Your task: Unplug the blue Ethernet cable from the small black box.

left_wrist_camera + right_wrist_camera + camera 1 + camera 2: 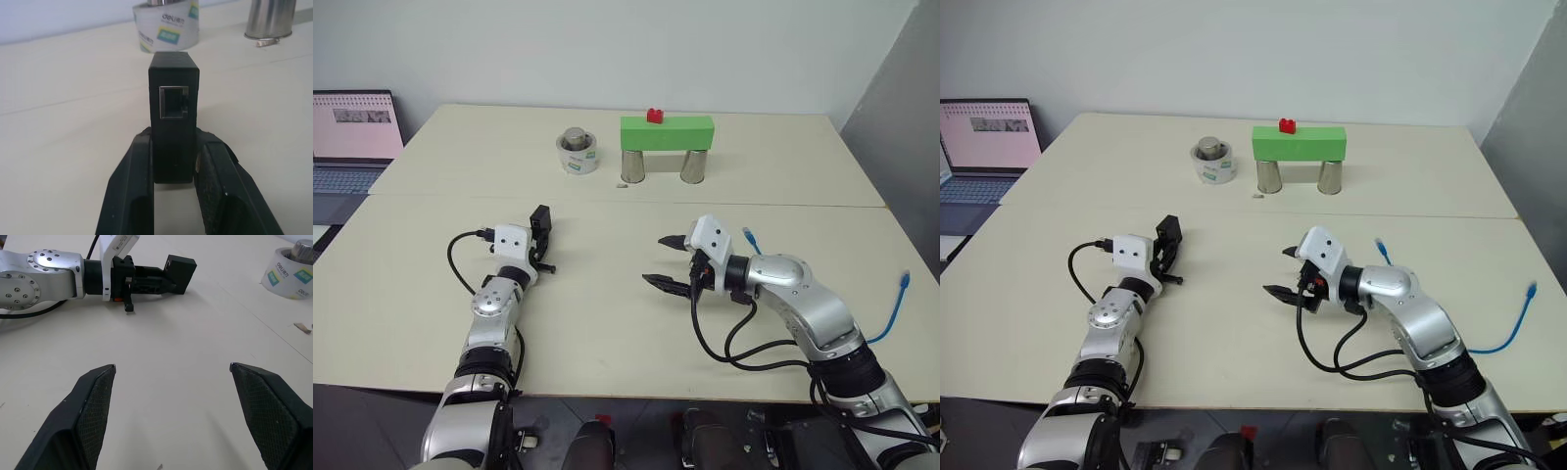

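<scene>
left fingers (173, 196) clamped on small black box (173, 105), empty port showing | right fingers (666, 262) spread wide, holding nothing | blue Ethernet cable (893, 308) unplugged, on worktop (607, 313) far right of box

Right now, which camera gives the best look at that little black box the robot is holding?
The left wrist view: the small black box sits close up between the left gripper fingers, its empty port facing the camera. Both eye views show it small and distant; the right wrist view shows it from the side.
</scene>
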Action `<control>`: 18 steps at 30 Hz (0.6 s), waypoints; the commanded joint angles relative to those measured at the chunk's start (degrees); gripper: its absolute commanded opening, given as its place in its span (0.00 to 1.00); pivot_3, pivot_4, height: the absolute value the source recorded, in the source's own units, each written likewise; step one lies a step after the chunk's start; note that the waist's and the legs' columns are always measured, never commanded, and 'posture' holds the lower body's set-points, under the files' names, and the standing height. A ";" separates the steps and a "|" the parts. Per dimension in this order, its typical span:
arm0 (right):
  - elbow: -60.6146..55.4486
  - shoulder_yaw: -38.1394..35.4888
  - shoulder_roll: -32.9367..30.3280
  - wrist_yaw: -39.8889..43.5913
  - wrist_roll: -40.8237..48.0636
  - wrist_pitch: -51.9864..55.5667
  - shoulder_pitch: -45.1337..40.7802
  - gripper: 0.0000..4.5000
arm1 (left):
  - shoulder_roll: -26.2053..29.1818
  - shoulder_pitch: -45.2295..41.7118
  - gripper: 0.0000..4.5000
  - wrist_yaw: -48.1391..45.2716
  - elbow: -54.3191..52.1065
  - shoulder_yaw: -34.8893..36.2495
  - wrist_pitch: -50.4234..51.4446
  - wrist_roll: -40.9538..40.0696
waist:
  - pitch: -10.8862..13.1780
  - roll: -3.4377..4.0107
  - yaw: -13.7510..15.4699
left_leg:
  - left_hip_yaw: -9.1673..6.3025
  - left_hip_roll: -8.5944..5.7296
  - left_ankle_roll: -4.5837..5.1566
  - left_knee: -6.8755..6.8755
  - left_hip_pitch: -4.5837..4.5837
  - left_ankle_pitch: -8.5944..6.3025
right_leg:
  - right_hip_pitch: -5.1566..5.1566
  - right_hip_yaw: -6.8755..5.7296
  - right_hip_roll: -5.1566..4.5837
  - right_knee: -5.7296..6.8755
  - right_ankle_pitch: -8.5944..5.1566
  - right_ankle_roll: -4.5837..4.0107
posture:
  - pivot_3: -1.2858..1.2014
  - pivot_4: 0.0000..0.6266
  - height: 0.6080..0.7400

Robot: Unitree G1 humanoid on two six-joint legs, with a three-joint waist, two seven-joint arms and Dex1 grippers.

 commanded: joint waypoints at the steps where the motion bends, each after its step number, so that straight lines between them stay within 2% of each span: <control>1: -1.87 -0.52 -0.05 0.14 -0.23 0.34 -0.38 0.88 | -0.77 0.20 0.17 1.62 3.12 1.55 -1.41 -0.51 | -0.01 0.01 -0.08 | 0.01 0.00 0.00 0.00 0.03 0.00 | 0.01 0.00 0.00 0.01 0.00 0.01 | 0.52 0.24 1.00; 2: -2.26 -0.58 -0.10 0.08 -0.19 0.60 -0.25 0.88 | -1.11 0.70 0.25 1.20 3.26 2.01 -1.06 -1.22 | -0.01 0.01 -0.10 | 0.01 0.00 0.00 0.00 0.08 0.00 | 0.04 0.01 0.00 0.03 -0.02 0.03 | 0.52 0.24 1.00; 7: -3.34 -0.83 -0.23 -0.02 0.11 1.60 -0.06 0.89 | -1.95 2.98 0.47 -0.13 1.53 3.28 0.79 -2.90 | -0.03 0.05 -0.41 | 0.04 0.02 0.00 0.00 0.42 0.00 | 0.37 0.03 0.02 0.00 -0.17 0.27 | 0.52 0.24 1.00; 14: -4.00 -0.97 0.16 -0.20 0.34 2.63 -0.71 0.89 | -1.59 6.89 0.79 -0.50 -5.71 2.83 5.46 -2.89 | -0.07 0.11 -0.59 | 0.03 0.02 0.00 -0.01 0.45 0.00 | 0.40 0.04 0.02 0.00 -0.17 0.27 | 0.52 0.24 1.00; 18: -4.65 -1.47 0.11 -0.52 0.59 3.65 -0.64 0.89 | 0.23 12.04 0.79 -0.49 -17.01 1.69 13.23 -1.78 | -0.08 0.12 -0.88 | 0.04 0.03 0.00 -0.01 0.45 0.00 | 0.40 0.06 0.02 -0.01 -0.17 0.27 | 0.52 0.24 1.00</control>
